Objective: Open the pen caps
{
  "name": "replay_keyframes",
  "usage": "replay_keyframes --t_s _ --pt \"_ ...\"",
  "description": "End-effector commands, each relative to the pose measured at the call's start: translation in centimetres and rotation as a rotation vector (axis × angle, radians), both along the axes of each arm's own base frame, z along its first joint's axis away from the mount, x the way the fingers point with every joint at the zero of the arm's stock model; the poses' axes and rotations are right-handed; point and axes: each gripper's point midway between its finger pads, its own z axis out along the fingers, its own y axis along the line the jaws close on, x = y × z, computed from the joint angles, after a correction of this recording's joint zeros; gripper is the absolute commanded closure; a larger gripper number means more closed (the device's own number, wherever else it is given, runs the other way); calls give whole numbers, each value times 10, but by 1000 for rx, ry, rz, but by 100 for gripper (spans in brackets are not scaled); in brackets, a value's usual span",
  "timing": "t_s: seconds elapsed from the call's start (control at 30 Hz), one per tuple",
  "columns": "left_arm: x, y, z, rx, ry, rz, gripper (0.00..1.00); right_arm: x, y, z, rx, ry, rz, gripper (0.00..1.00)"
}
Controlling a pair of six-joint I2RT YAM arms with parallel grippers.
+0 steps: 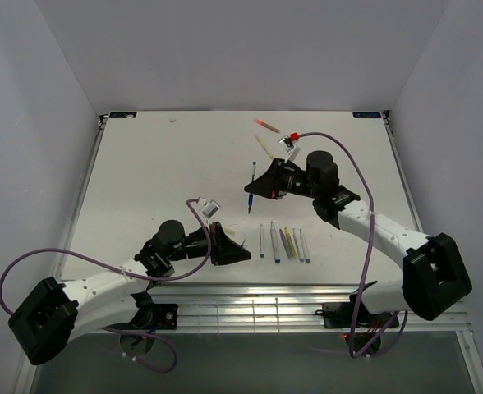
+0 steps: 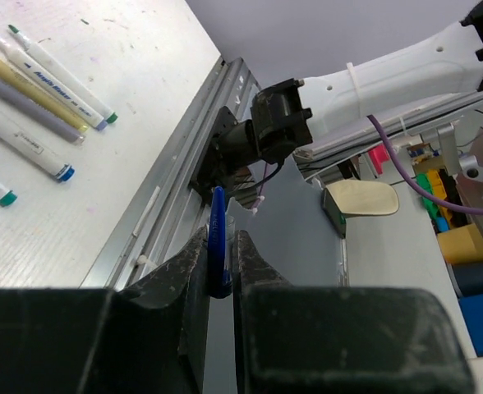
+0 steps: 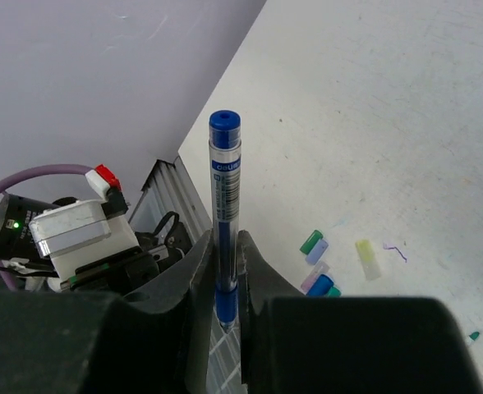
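The pen caps are your business here, and one of them, the blue cap [image 2: 218, 238], sits pinched between the nearly closed fingers of your left gripper [image 2: 218, 254], near the front edge of the table [image 1: 159, 164]; your right gripper [image 3: 223, 250] is clamped just as narrowly on the blue pen [image 3: 225, 180], gripping it around the middle so the clear barrel stands up out of the jaws, well apart from the left gripper; so I judge the pull on this pen done, cap and barrel parted. Some loose caps [image 3: 317, 263] lie in a small cluster on the table below the right wrist; a row of pens [image 1: 282, 243] lies between your two arms; whether any of them is capped I cannot tell. Your next move, as I read it, calls for dropping the cap by that cluster, laying the pen down clear of the row, then taking a capped one along its length so its neighbours don't roll.
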Motion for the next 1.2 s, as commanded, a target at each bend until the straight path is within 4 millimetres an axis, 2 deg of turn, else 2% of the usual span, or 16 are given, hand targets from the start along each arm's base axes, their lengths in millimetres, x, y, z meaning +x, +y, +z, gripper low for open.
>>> replay_keyframes --t_s 0.0,0.07,0.1,0.13,0.17,0.2,0.23,0.27,0.3,0.37,0.4,0.5,0.7,0.8,0.97,1.17 --pt "7 3 -1 28 -19 38 100 1 -7 28 -10 -100 -19 92" --pt "22 6 -1 67 -35 126 100 4 -17 22 -38 -97 -58 92" --pt "26 11 -17 141 7 164 100 7 -23 17 -52 -86 -85 92" --pt "34 17 -22 178 7 218 100 7 -30 5 -78 -53 -104 92" --pt "55 27 -29 232 17 356 100 10 -37 -2 -98 -38 -131 92" --pt "61 43 -48 349 77 439 100 15 -46 -5 -124 -47 -174 92" --pt "67 58 -61 421 139 531 100 13 -54 -20 -178 -3 -198 92" --pt "81 91 -80 570 181 707 100 15 -63 -24 -213 0 -229 92" --pt "85 105 -86 625 200 774 100 24 -77 -34 -288 -12 -299 92" --pt "87 128 -99 727 241 878 100 19 -101 -62 -449 70 -356 92" --pt "87 147 -106 807 252 940 100 25 -117 -75 -540 77 -411 92" --pt "84 167 -121 898 296 1022 100 17 -151 -110 -709 178 -461 92" --pt "83 173 -144 919 339 1045 100 0 -191 -166 -855 313 -500 92" --pt "85 173 -152 937 354 1039 100 -8 -202 -184 -898 357 -504 92" --pt "94 168 -161 941 352 1007 100 -22 -209 -209 -955 413 -473 92" --pt "106 164 -168 927 379 961 99 -29 -209 -223 -968 433 -445 92"
